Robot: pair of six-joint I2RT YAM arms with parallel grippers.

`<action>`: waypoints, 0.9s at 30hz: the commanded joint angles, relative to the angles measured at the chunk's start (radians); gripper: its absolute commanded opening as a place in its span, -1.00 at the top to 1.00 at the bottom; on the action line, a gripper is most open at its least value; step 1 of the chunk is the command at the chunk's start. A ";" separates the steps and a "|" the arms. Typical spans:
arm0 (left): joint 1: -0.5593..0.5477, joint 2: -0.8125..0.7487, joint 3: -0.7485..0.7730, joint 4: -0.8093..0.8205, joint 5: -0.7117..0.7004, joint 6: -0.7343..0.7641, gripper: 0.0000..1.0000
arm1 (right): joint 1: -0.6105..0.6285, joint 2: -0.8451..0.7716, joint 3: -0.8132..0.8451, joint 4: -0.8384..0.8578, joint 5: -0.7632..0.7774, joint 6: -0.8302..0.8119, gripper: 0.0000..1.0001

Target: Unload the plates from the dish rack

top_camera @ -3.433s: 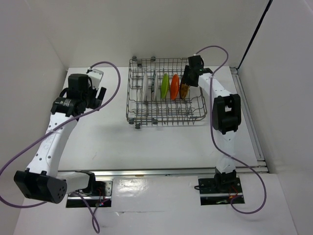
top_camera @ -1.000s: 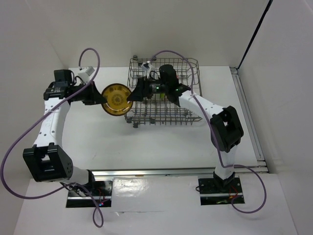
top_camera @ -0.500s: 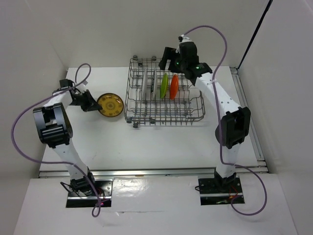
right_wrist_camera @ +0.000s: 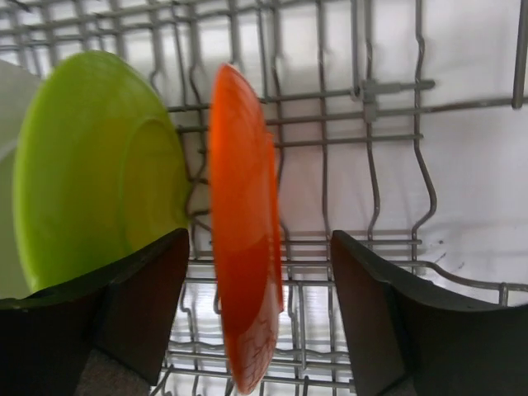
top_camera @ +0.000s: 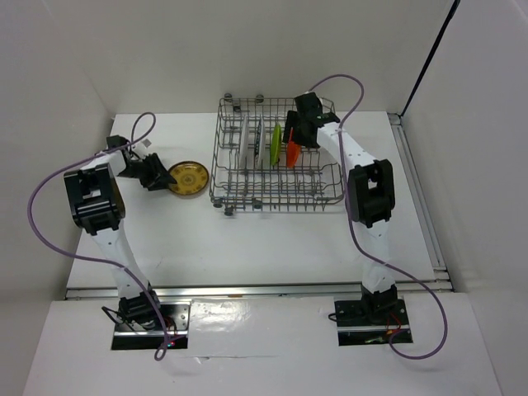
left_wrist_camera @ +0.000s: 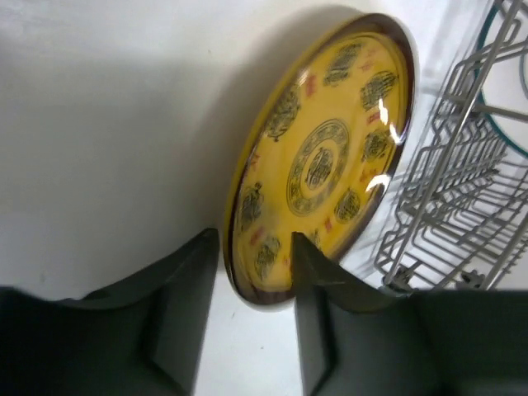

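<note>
The dish rack (top_camera: 280, 200) holds four on edge: two pale plates (top_camera: 252, 139), the green plate (right_wrist_camera: 91, 165) and the orange plate (right_wrist_camera: 243, 223). The mustard plate (left_wrist_camera: 330, 157) lies on the table (top_camera: 247, 247) beside it, so one is out. My right gripper (right_wrist_camera: 257, 247) is spread astride the orange plate, touching nothing. My left gripper (left_wrist_camera: 254, 243) straddles the mustard rim, and I cannot tell whether it pinches.
</note>
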State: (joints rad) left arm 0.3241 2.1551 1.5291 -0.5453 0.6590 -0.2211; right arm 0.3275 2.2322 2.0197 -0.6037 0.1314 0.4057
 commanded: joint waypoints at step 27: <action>-0.034 -0.354 0.048 -0.171 -0.182 0.111 -0.49 | 0.064 -0.224 0.121 0.067 0.448 -0.149 1.00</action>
State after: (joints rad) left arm 0.3012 1.8458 1.5379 -0.6903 0.4706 -0.1345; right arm 0.3840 2.1189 2.0453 -0.6338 0.4660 0.3019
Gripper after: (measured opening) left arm 0.743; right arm 0.199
